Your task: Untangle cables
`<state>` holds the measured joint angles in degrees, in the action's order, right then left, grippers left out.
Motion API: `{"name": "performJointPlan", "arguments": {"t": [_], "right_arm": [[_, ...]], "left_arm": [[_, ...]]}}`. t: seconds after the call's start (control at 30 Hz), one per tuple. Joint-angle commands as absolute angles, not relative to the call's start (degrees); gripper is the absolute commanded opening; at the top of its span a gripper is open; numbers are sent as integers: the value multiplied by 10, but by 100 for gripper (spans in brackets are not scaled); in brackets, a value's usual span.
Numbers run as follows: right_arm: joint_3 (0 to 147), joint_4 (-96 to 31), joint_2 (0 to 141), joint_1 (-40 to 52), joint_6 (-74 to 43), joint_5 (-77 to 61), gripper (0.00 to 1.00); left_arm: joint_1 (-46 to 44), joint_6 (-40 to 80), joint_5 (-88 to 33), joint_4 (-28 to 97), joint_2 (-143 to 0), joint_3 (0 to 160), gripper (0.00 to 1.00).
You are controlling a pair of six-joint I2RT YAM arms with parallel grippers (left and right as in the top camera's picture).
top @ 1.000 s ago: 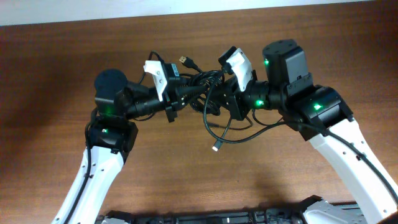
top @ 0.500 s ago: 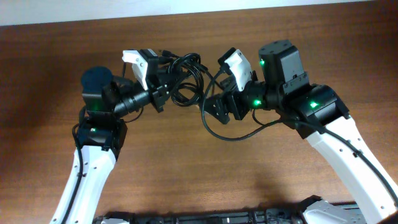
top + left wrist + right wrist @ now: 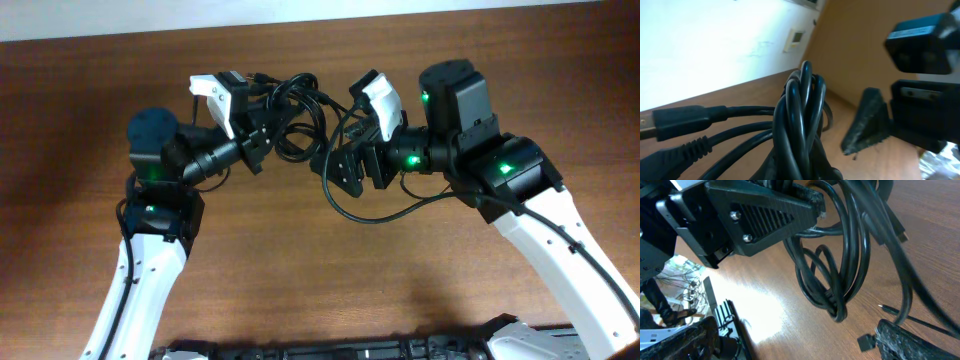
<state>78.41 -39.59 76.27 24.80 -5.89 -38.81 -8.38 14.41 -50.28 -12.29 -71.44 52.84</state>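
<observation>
Overhead, the cables (image 3: 303, 100) show as a loose knot of black loops in the top centre of the frame, between the two arms and above the table (image 3: 300, 290). The knot's long axis runs roughly top to bottom, across the gap between the grippers. It sits just right of the left gripper's tip, which is clamped on it. From the right wrist camera its own cable drops past the right gripper, curves through the middle of the frame and bends up to the right under that arm.

From the left wrist, the bundle rises from the bottom centre as a tight, upright sheaf of strands. A plug (image 3: 680, 122) lies at the left edge, with its cord leading right into the sheaf.

From the right wrist, the loops hang from the left gripper's tip at top centre, with their long axis top to bottom in the frame. They end above the wood at the lower middle. The right gripper's fingers (image 3: 912, 340) sit in the two bottom corners, wide apart. The loops are between and above them, and one strand comes down close to the right-hand finger. Whether it touches is not clear.
</observation>
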Motion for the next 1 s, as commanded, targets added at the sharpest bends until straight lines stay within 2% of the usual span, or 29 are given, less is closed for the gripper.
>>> {"name": "performJointPlan", "arguments": {"t": [0.0, 0.17, 0.2, 0.27, 0.37, 0.43, 0.5, 0.57, 0.67, 0.7, 0.8, 0.83, 0.9, 0.97], "right_arm": [[788, -392, 752, 247, -59, -401, 99], [788, -385, 755, 247, -58, -372, 100], [788, -384, 755, 247, -58, -362, 96], [788, -383, 755, 247, -58, -357, 83], [788, -383, 755, 247, -58, -309, 83], [788, -383, 755, 247, -59, -310, 73], [788, -383, 755, 247, -59, -310, 71], [788, -383, 755, 247, -59, -312, 55], [788, -378, 755, 247, -59, -319, 48], [788, -378, 755, 247, -59, -325, 37], [788, -378, 755, 247, -59, -328, 12], [788, -378, 755, 247, -59, -328, 7], [788, -378, 755, 247, -59, -328, 4], [788, -377, 755, 247, -59, -328, 14]], "left_arm": [[-88, 163, -554, -132, -711, 541, 0], [-113, 167, -563, -133, -711, 541, 0], [-115, 167, -566, -133, -711, 541, 0], [-121, 167, -568, -133, -711, 541, 0], [-124, 167, -596, -144, -711, 541, 0], [-124, 167, -603, -149, -711, 541, 0], [-124, 172, -603, -149, -711, 541, 0], [-134, 172, -607, -149, -711, 541, 0], [-153, 171, -606, -150, -711, 541, 0], [-154, 171, -606, -150, -711, 541, 0], [-154, 171, -602, -150, -711, 541, 0], [-154, 171, -602, -150, -711, 541, 0], [-154, 171, -602, -150, -711, 541, 0], [-154, 171, -602, -149, -711, 541, 0]]}}
